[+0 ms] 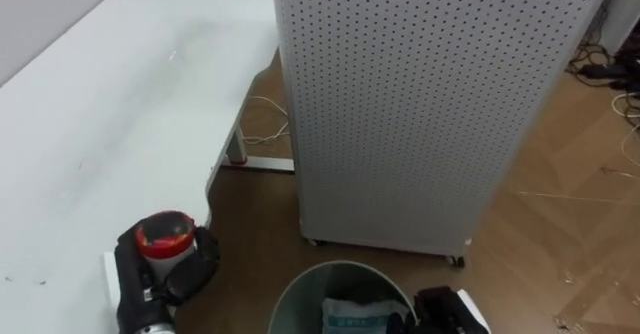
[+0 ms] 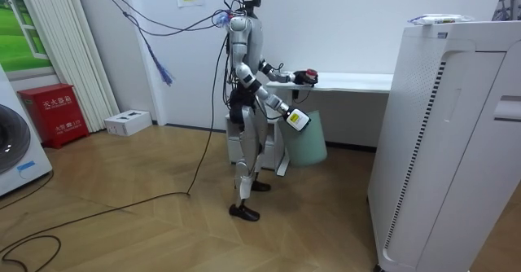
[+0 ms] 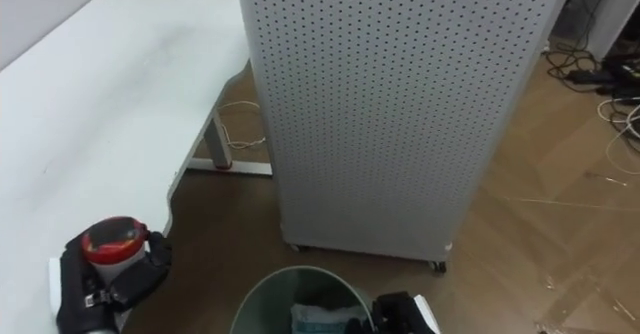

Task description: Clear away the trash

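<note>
One red-topped can (image 1: 165,236) sits in the left hand (image 1: 195,264), fingers curled round it, over the white bench (image 1: 100,124) edge. Right hand (image 1: 440,312) grips the rim of the round bin (image 1: 300,286), which holds a packet (image 1: 350,319); cannot tell its fingers. Step looks like carrying; next, swing can over bin and release

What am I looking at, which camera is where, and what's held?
It's a two-legged humanoid robot with two five-fingered hands, set to pick up garbage. The two eye views come from its head camera, looking down. The room view is from a camera standing in the room, showing it at a white table. Its left hand grips a red-topped container at the table's near edge. Its right hand holds the rim of a round bin with a packet inside. A perforated panel stands beyond the bin.
</note>
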